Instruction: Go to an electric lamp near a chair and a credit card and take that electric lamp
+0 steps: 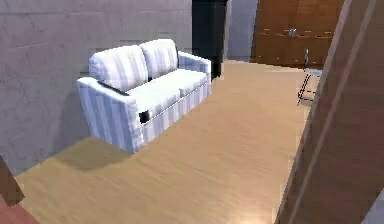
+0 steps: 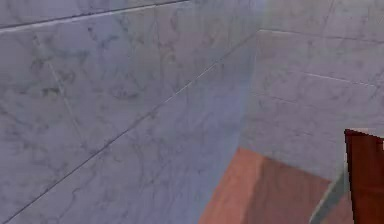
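A pale striped two-seat sofa stands against the grey stone-pattern wall at left, on a light wood floor. A tall dark cabinet stands beyond it, with brown double doors at the far end. A brown panel rises near right. The gripper's state and the electric lamp's place cannot be told.

Striped sofa (two-seater) against grey wall

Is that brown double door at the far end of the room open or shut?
Shut. Both leaves of the double door lie flush and meet at the middle, with no gap between them.
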Motion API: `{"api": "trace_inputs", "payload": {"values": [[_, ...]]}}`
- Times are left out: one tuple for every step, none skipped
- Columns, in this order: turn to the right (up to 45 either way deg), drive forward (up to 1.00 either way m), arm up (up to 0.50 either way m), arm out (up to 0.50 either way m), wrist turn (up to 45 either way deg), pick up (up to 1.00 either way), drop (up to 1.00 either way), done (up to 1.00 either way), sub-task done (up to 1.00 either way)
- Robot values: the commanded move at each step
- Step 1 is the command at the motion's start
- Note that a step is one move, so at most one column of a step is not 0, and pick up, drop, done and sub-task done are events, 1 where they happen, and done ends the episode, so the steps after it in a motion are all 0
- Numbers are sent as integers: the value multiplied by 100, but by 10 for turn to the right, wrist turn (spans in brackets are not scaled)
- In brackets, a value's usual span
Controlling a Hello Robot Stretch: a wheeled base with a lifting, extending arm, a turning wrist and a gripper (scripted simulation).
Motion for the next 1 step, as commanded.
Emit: {"api": "trace_inputs", "payload": {"values": [[-450,0,0,0,0,0,0,0,0]]}}
